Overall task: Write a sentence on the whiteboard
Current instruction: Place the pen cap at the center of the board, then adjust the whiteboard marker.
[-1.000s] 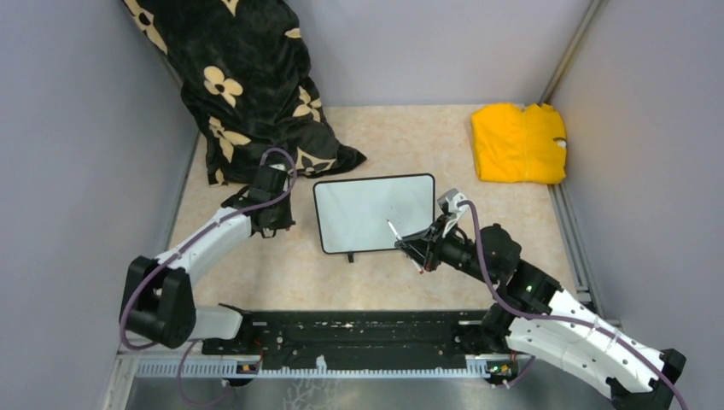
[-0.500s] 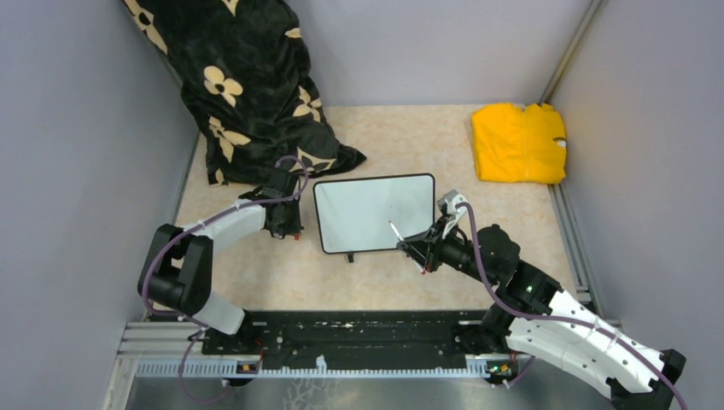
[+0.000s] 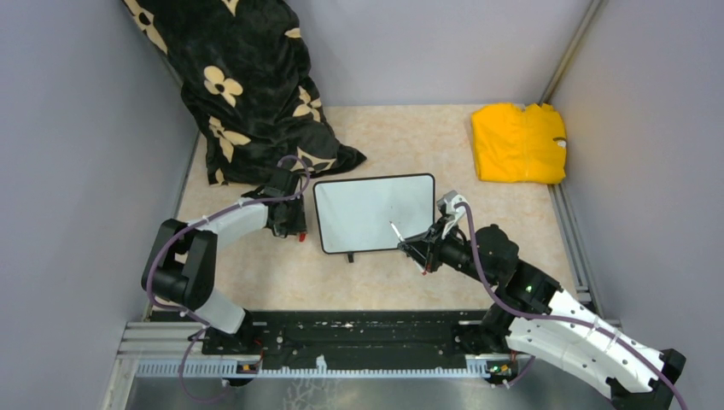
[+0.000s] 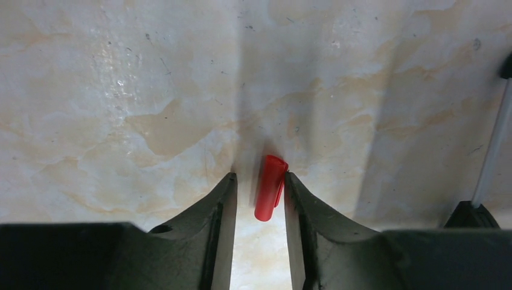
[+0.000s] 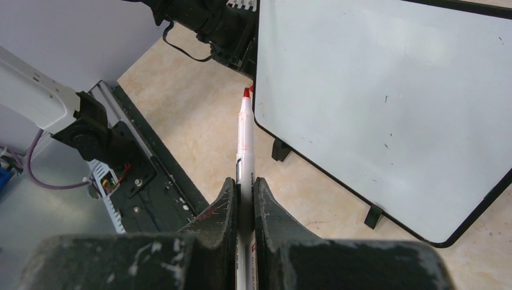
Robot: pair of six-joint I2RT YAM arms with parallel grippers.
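Observation:
The whiteboard (image 3: pixel 373 213) lies flat on the beige table, and its white face is blank apart from a few tiny specks. It also shows in the right wrist view (image 5: pixel 386 90). No red sentence shows on it. My right gripper (image 3: pixel 416 244) (image 5: pixel 244 184) is shut on a white marker (image 5: pixel 244 139) with a bare red tip, held just off the board's near right corner. My left gripper (image 3: pixel 294 229) (image 4: pixel 258 181) is open, low over the table by the board's left edge. A red marker cap (image 4: pixel 269 187) lies between its fingers, against the right one.
A black blanket with cream flowers (image 3: pixel 248 85) is heaped at the back left, close behind my left gripper. A yellow folded cloth (image 3: pixel 518 141) lies at the back right. Grey walls close in three sides. A black rail (image 3: pixel 359 333) runs along the near edge.
My left gripper has moved right and nearer, toward the board's left edge, and the red cap now shows by its fingers. The right arm and the marker have hardly moved.

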